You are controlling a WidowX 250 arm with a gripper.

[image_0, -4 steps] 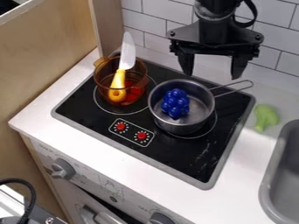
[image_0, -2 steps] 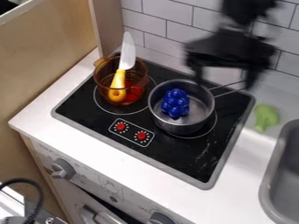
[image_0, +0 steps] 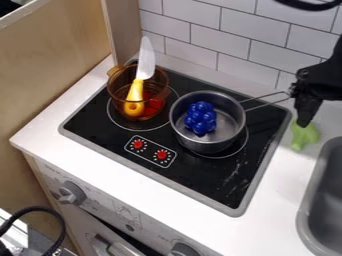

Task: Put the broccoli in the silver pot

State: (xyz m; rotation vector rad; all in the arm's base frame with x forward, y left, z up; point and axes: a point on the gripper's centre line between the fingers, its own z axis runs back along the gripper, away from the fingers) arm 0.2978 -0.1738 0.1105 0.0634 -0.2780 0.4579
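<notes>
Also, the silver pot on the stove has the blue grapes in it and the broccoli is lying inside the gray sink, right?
Not quite: the camera view shows the broccoli on the white counter, beside the gray sink, not in it. The blue grapes are indeed in the silver pot on the stove.

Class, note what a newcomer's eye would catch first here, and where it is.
Probably the bright blue grapes inside the silver pot on the black stove. Next, the yellow-handled knife standing tilted in the amber pot, then green broccoli beside the sink.
</notes>
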